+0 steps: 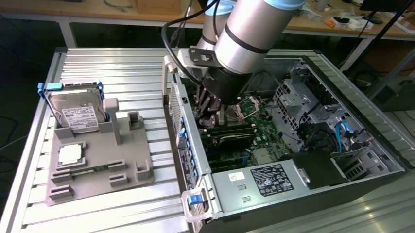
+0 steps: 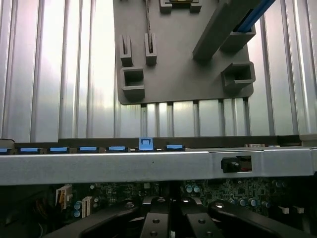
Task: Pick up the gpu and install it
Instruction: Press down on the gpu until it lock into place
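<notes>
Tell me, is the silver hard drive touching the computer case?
Apart. The exterior view shows the hard drive standing in the gray holder, with bare ribbed table between it and the computer case.

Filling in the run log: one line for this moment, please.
claw: shut, inside computer case | over motherboard | hard drive in grey holder

Ribbed metal table (image 1: 104,63): grey fixture (image 1: 97,167), PC case (image 1: 363,111).

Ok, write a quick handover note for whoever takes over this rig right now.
Gripper: shut, lowered inside the open computer case over the motherboard.
Graphics card: dark card lying in the case just below the fingers; whether it is fully seated cannot be told.
Grey holder tray: still carries the hard drive.
Done: card brought to the case.
Left: confirm seating.
</notes>
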`<control>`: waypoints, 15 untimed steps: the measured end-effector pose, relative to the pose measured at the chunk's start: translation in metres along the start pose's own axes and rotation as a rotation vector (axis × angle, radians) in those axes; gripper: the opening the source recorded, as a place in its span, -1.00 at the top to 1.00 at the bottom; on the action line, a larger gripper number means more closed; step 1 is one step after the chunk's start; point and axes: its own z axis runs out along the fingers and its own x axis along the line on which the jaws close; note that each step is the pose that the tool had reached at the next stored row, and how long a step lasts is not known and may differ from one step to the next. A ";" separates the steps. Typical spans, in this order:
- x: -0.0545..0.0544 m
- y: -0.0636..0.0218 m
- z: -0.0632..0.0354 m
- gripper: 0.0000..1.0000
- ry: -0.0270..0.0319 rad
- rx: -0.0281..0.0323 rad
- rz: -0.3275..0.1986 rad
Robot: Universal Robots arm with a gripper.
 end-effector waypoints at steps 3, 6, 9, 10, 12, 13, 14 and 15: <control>0.002 0.0000 0.0000 0.79 -0.0034 0.0000 -0.001; 0.004 0.0000 -0.0002 0.79 -0.0105 -0.0003 -0.002; 0.007 -0.0001 -0.0003 0.79 -0.0238 -0.0007 -0.005; 0.008 -0.0001 -0.0004 0.79 -0.0281 -0.0009 -0.006; 0.010 -0.0001 -0.0004 0.79 -0.0341 -0.0012 -0.007; 0.010 0.0000 -0.0005 0.79 -0.0351 -0.0014 -0.007; 0.011 -0.0001 -0.0005 0.79 -0.0359 -0.0017 -0.007; 0.011 -0.0001 -0.0005 0.79 -0.0370 -0.0023 -0.008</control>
